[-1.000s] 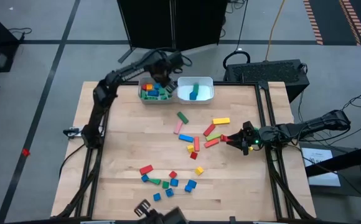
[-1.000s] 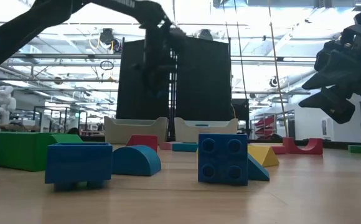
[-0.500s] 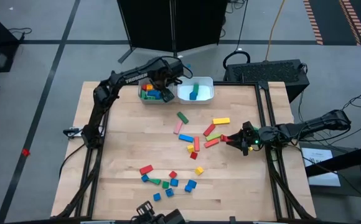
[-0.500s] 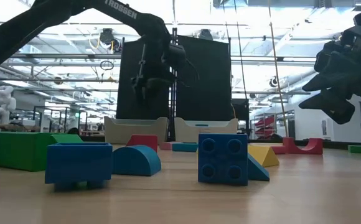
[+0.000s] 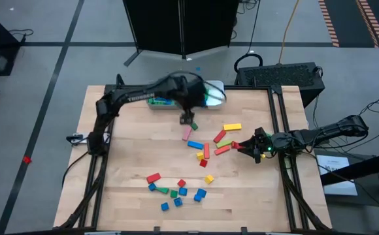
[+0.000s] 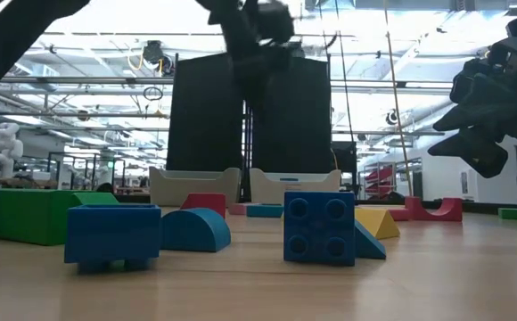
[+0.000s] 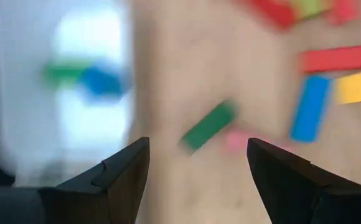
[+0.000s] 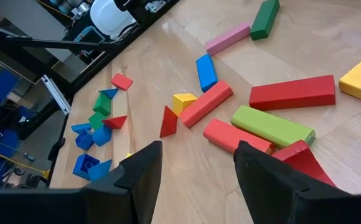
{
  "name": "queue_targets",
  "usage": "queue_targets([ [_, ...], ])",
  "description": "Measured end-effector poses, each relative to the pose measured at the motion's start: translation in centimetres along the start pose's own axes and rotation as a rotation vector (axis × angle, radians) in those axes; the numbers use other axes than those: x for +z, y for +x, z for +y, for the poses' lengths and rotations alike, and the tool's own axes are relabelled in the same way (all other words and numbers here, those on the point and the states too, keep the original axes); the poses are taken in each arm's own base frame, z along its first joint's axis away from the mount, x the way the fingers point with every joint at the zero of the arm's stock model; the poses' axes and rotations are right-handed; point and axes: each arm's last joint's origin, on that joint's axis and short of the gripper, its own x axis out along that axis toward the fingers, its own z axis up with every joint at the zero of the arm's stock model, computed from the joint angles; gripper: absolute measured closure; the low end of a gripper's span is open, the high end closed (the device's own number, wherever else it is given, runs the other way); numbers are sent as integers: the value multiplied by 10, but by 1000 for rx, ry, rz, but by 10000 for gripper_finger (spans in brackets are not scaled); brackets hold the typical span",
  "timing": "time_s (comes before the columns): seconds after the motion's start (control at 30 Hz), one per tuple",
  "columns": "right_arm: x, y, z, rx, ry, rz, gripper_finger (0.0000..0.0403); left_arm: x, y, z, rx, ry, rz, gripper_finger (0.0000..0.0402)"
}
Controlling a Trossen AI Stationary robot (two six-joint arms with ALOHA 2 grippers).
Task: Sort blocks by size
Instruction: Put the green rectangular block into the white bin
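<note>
Green, a long bar (image 5: 191,123) is seen on the table at twelve o'clock of the blocks (image 5: 206,147). The left gripper (image 5: 188,118) is held over it, fingers parted, nothing gripped. At three o'clock, the right gripper (image 5: 242,146) is parked, jaws wide, empty.

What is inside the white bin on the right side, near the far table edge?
In the white bin, the left wrist view shows a green block and a blue block. From above, the left arm covers most of it.
</note>
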Motion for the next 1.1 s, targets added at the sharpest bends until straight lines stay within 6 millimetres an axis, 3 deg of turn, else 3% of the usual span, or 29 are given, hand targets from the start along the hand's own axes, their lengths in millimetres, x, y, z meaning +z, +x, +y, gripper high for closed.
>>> queue_targets([
  [0.13,0,0,0,0,4,0,209,16,17,-34,-52,229,-41,130],
  [0.3,0,0,0,-3,3,4,209,14,48,-48,-69,348,-27,130],
  [0.43,0,0,0,-4,1,5,209,1,69,-41,-63,340,-11,130],
  [0.73,0,0,0,-4,-1,4,209,-28,95,-16,-55,274,38,130],
  [1.1,0,0,0,-4,-2,4,209,-44,118,-12,-76,301,45,151],
])
